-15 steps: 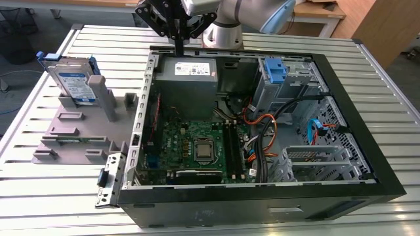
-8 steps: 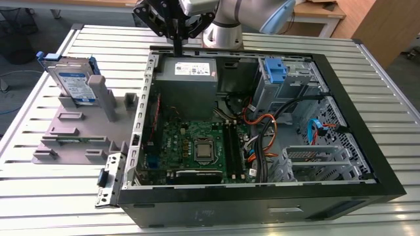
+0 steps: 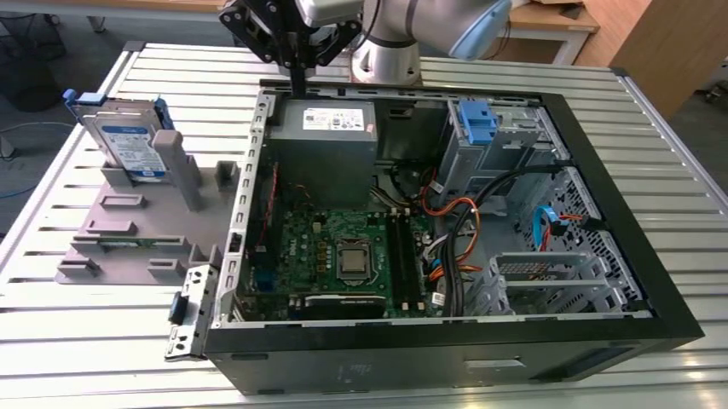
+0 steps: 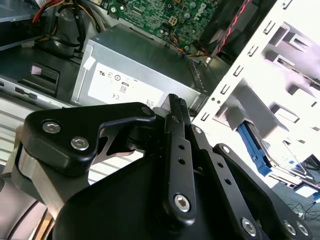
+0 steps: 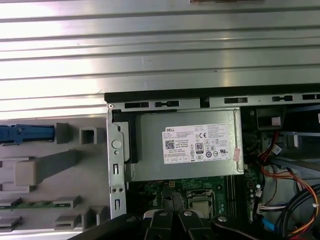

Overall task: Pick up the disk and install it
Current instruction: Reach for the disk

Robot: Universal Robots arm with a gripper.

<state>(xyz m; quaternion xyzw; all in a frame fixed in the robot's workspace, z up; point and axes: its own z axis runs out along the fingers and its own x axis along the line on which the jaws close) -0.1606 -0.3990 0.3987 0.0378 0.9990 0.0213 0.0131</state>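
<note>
gripper [image 3: 298,90] jaws pressed together, empty, near power supply [image 3: 326,129]

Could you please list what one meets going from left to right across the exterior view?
The upright disk → the grey power supply box → the blue bracket inside the case.

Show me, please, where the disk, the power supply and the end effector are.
Disk [image 3: 125,143]: exterior view, on its labelled face.
Power supply [image 5: 187,145]: first wrist view, on its white sticker.
End effector [image 3: 299,85]: exterior view, at its fingertips.
</note>
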